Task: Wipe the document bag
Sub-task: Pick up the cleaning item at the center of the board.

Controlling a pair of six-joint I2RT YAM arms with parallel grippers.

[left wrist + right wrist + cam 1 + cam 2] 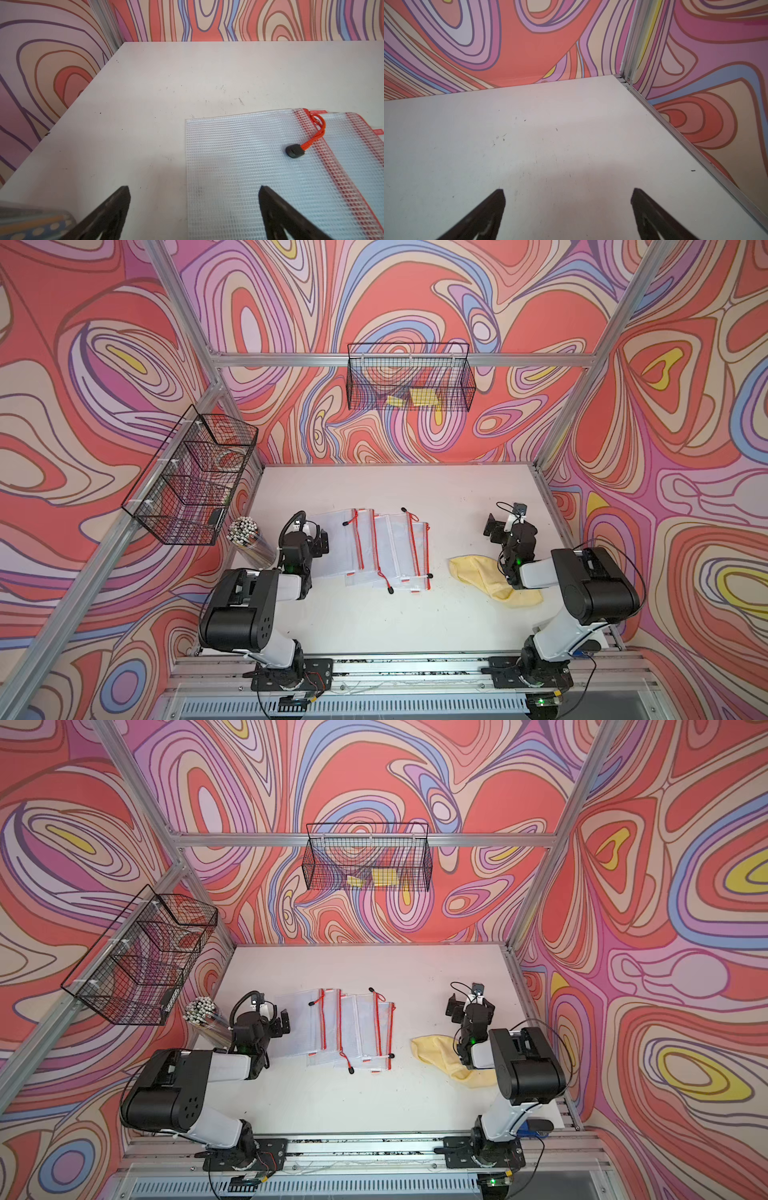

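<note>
Closest to the camera, the two black and white robot arms stand on a metal rail at the front edge of the white table [374, 614].

The left claw [322, 538] is spread wide with nothing in it. In its wrist view the left claw [193, 191] has one finger over bare table and the other over the edge of the nearest bag. I cannot tell if it touches the bag.

The right claw [494, 526] is spread wide too, and in its wrist view the right claw [569, 193] has only bare, scuffed table under it.

The soft yellow cloth [473, 568] lies crumpled under the right arm, which hides its middle.

The see-through plastic document bags with red zips [374, 547] lie flat in the middle of the table, between the two arms. They overlap, so they are hard to count.

A clear tube full of pencils [249, 539] stands beside the left arm. It is only a blurry corner in the left wrist view.

Farther back, a black wire basket with sections [191, 481] hangs on the side wall.

A long black wire basket [411, 379] hangs on the back wall. It holds yellow things, too small to make out.
</note>
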